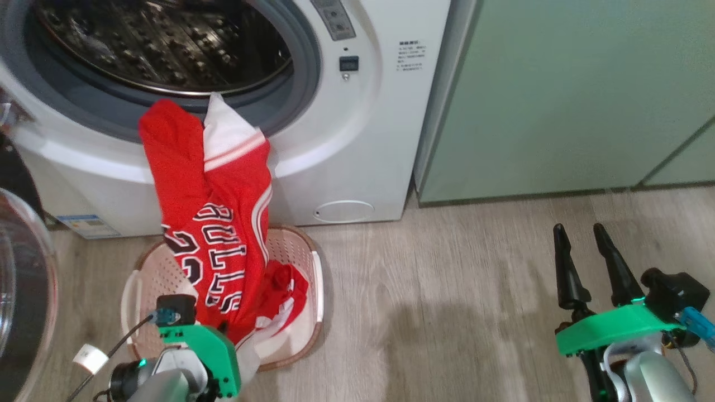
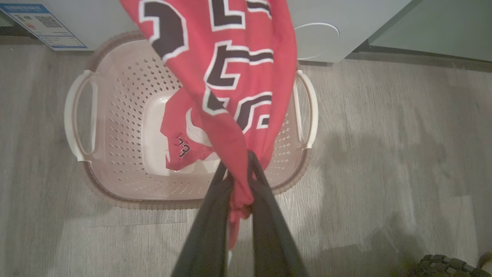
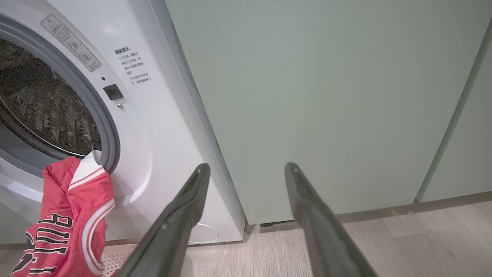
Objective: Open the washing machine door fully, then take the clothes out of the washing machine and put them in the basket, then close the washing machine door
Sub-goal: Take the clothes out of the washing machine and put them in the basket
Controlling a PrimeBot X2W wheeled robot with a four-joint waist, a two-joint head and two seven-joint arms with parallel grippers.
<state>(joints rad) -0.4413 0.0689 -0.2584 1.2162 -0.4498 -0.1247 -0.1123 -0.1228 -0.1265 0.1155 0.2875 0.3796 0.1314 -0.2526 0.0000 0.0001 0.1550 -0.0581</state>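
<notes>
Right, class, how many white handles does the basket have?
2. In the left wrist view, the left-side handle and the right-side handle flank the basket. The hanging jersey covers part of the far rim, so another could be hidden.

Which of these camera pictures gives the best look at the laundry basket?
The left wrist view: it looks down into the basket, showing both handles, the perforated walls and the base. In the head view the hanging jersey covers much of it. The right wrist view catches a perforated sliver at its bottom edge.
</notes>
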